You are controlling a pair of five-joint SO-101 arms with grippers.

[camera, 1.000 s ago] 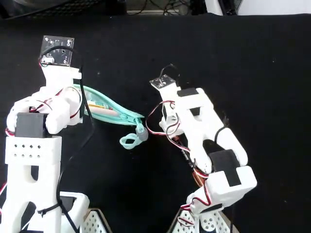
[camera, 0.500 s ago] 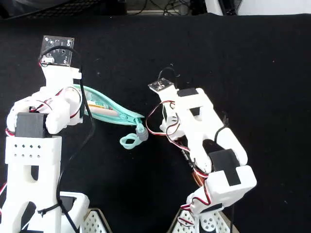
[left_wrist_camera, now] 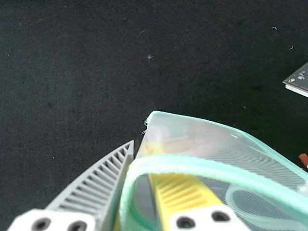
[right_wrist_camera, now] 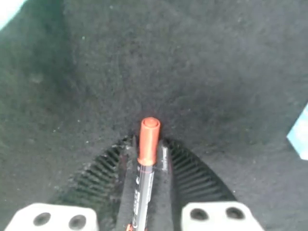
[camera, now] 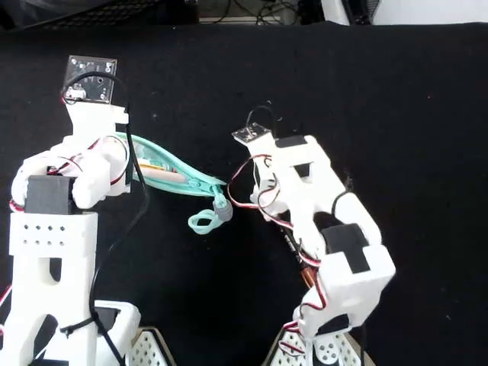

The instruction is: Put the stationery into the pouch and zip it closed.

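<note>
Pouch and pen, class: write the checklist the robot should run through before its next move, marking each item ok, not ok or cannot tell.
1. Grip on pen by right tool: ok.
2. Hold on pouch rim by left tool: ok.
3. Mouth of pouch open: ok.
4. Position of zip slider, at the pouch's end: ok.
5. Alignment of pen with mouth: cannot tell.
</note>
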